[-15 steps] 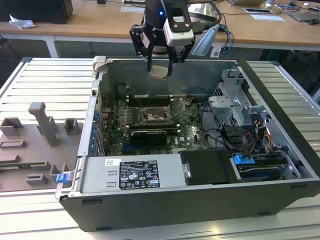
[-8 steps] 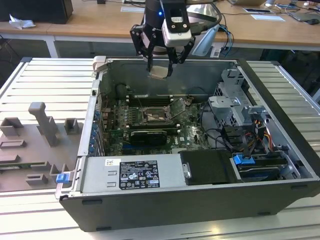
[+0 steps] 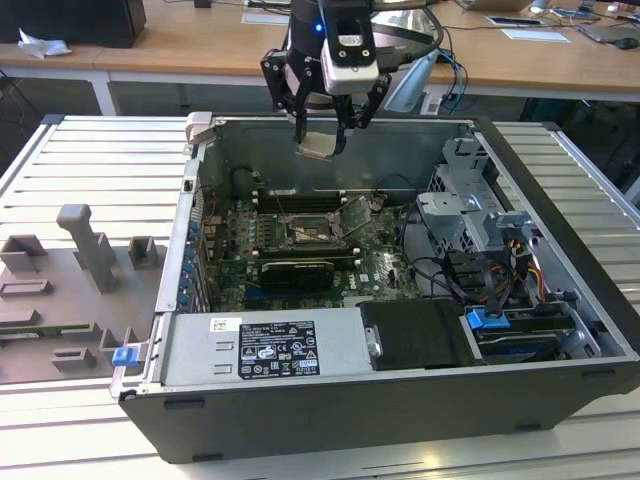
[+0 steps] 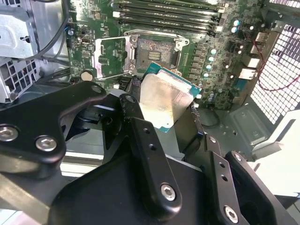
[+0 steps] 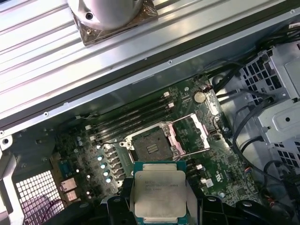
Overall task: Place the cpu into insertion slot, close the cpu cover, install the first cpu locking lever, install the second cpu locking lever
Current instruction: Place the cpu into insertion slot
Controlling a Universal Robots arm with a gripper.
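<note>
My gripper point(image 3: 320, 138) hangs above the open computer case, in front of its back wall, and is shut on the cpu point(image 3: 318, 146). In both wrist views the cpu point(image 4: 166, 101) point(image 5: 159, 192) is a flat silver-topped chip with a green rim, clamped between black fingers point(image 4: 136, 124). The insertion slot point(image 3: 307, 232) point(image 4: 154, 51) point(image 5: 151, 146) lies below on the green board, its dark centre bare. The cpu cover point(image 3: 355, 214) point(image 4: 112, 58) point(image 5: 197, 133) stands swung open beside the slot. Thin wire levers lie along the socket edges.
Long black memory slots point(image 3: 300, 198) run behind the socket, and a black card with a fan point(image 3: 290, 272) lies in front. The power supply point(image 3: 265, 345) and a drive cage with cables point(image 3: 470, 225) fill the case's front and right. A grey fixture point(image 3: 70, 290) sits left of the case.
</note>
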